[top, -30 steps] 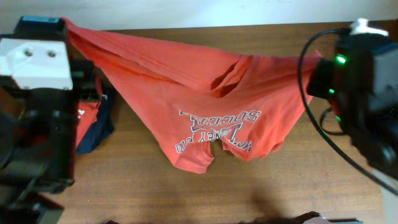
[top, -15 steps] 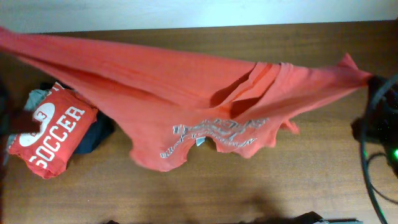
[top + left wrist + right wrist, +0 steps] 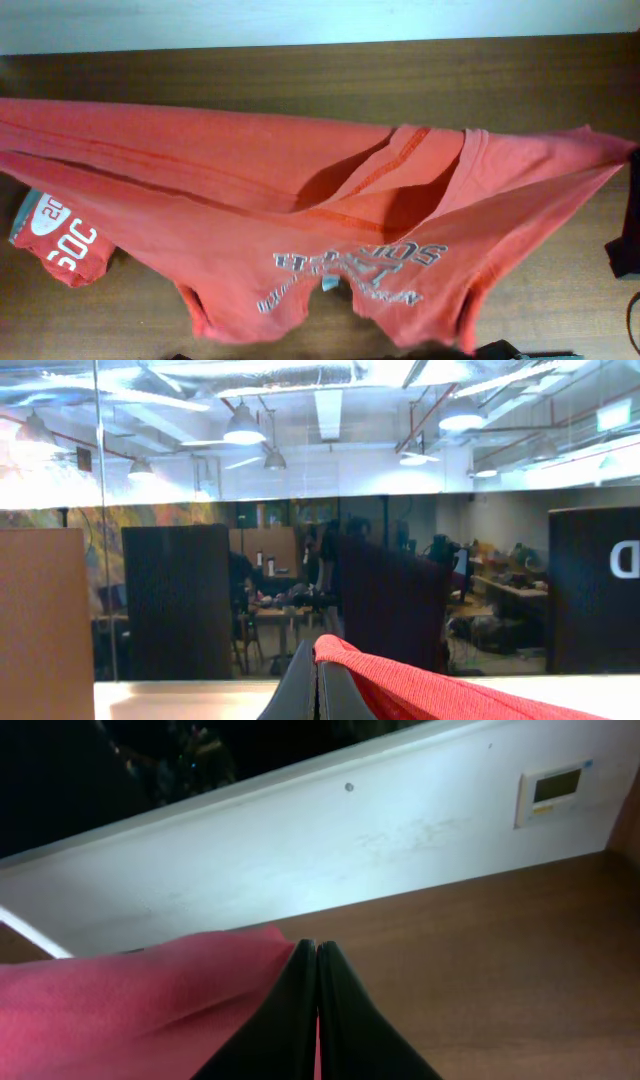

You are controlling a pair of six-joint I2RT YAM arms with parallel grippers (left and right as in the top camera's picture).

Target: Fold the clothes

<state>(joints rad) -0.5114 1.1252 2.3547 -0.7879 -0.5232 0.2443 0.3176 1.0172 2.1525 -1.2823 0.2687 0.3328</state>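
The orange-red T-shirt (image 3: pixel 250 190) hangs stretched across the whole overhead view, held up at both ends, its chest print (image 3: pixel 350 272) upside down near the bottom and the neck opening (image 3: pixel 400 170) next to it. The left gripper is outside the overhead view, the right one just at its right edge. In the left wrist view my left gripper (image 3: pixel 318 675) is shut on an edge of the T-shirt (image 3: pixel 400 685), which trails off to the right. In the right wrist view my right gripper (image 3: pixel 318 965) is shut on the T-shirt (image 3: pixel 130 1010), red cloth showing between the fingers and to the left.
A folded red shirt with white "SOCCER" lettering (image 3: pixel 60 245) lies on the wooden table (image 3: pixel 560 300) at the left, partly under the hanging T-shirt. A dark part of the right arm (image 3: pixel 625 250) shows at the right edge. A white wall (image 3: pixel 350 850) runs behind the table.
Both arms have pulled outward and the left one is out of the overhead view. The T-shirt has been stretched wider and now hangs higher, covering most of the folded pile at the left.
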